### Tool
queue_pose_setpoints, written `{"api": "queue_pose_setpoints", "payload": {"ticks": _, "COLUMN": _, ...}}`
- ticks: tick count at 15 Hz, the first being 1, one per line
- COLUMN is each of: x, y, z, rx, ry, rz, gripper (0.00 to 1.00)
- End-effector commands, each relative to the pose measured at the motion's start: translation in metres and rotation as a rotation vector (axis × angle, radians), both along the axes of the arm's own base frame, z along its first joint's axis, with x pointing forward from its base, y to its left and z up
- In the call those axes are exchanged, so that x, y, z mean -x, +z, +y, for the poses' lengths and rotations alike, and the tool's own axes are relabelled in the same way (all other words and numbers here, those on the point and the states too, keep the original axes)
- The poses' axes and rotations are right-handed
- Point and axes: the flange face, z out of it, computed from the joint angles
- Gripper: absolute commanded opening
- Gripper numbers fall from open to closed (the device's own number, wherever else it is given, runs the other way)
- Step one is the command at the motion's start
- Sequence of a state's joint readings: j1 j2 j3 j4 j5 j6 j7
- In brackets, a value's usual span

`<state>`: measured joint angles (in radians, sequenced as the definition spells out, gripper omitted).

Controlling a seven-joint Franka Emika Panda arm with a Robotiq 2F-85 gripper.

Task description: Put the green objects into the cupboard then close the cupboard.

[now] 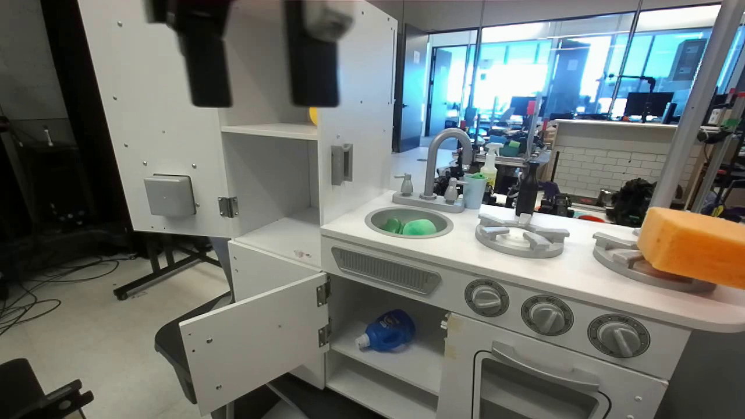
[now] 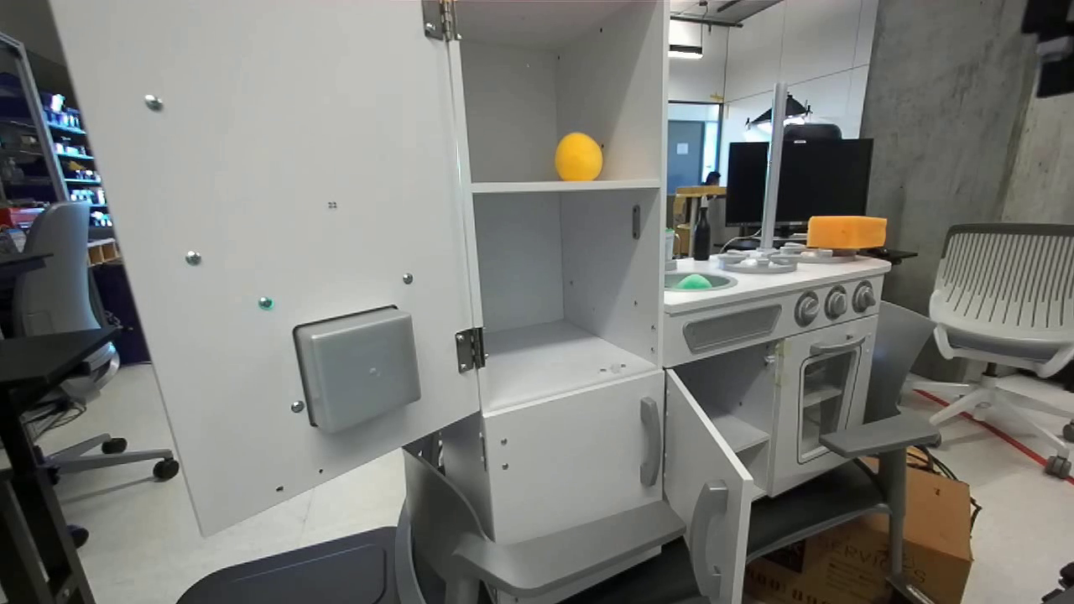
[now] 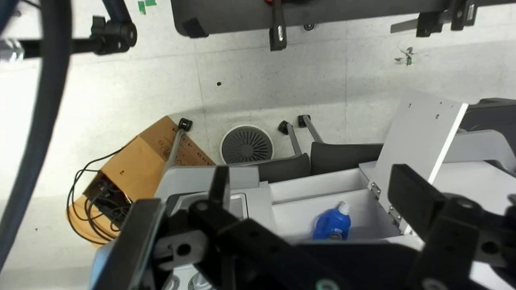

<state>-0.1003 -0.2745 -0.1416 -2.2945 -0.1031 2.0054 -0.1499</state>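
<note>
Two green objects lie in the grey sink: a light green rounded piece point(image 1: 419, 227) and a darker green piece point(image 1: 393, 225) beside it. The light one also shows in an exterior view point(image 2: 694, 282). The tall white cupboard point(image 2: 564, 186) stands left of the sink. Its long door point(image 2: 252, 252) with a grey square panel is swung wide open. A yellow ball point(image 2: 579, 157) sits on its inner shelf; the lower compartment holds no green piece. My gripper point(image 1: 263, 100) is open and empty, high up close to that camera. In the wrist view its fingers point(image 3: 310, 177) are spread apart.
The small low white door point(image 1: 256, 337) stands open, jutting forward. A blue bottle point(image 1: 389, 330) lies inside that compartment. A grey faucet point(image 1: 433, 163) rises behind the sink, beside a light blue cup point(image 1: 473, 192). An orange sponge block point(image 1: 692, 247) sits on a burner.
</note>
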Motion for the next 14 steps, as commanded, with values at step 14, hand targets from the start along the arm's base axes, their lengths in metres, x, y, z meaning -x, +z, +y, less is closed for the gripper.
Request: {"api": "queue_pose_setpoints", "payload": {"ticks": 14, "x": -0.282, "y": -0.078, "z": 0.041, "rx": 0.125, "ry": 0.230, "rz": -0.027, "gripper": 1.00}}
